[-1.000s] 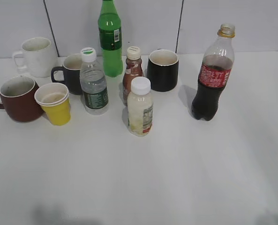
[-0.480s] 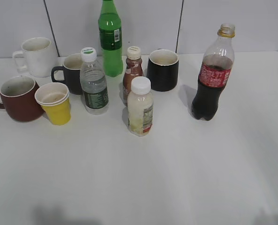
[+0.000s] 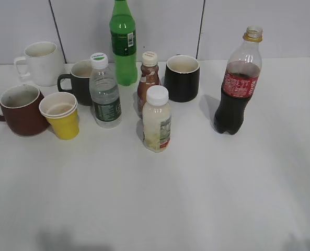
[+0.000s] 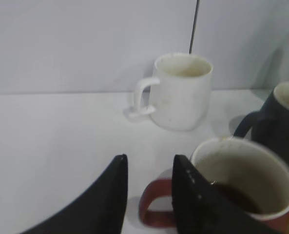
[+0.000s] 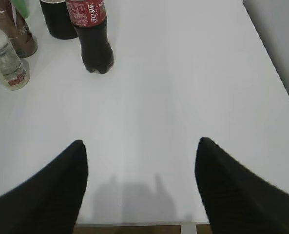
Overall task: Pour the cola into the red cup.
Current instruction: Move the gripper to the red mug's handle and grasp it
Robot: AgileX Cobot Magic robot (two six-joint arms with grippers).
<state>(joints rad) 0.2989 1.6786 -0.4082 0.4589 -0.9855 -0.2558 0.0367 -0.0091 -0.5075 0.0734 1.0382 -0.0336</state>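
Nothing on the worktop (image 3: 196, 198) has moved since the earlier frames; the one change is a faint shadow that has crept in at the left edge, just below the red cup (image 3: 20, 111).

That cup stands upright near the left edge, handle toward the edge, with a yellow paper cup (image 3: 61, 115) touching or just beside its right side. Behind them, by the back edge, is a white mug (image 3: 39, 63). In the left wrist view the left tool (image 4: 149, 178) is still short of the red cup's handle, its dark fingers (image 4: 114, 190) only narrowly parted and gripping nothing; a dark residue shows in the cup's pale inside.

Toward the middle stand a dark mug (image 3: 77, 81), a clear water bottle (image 3: 104, 91), a green bottle (image 3: 123, 42), a small brown bottle (image 3: 147, 78), a milky white-capped bottle (image 3: 157, 119) and a black mug (image 3: 181, 77).

The cola (image 3: 237, 83) stands upright and uncapped toward the right edge, well apart from the red cup. The right tool (image 5: 139, 165) hangs spread wide over the front right of the worktop, empty, well short of the cola.
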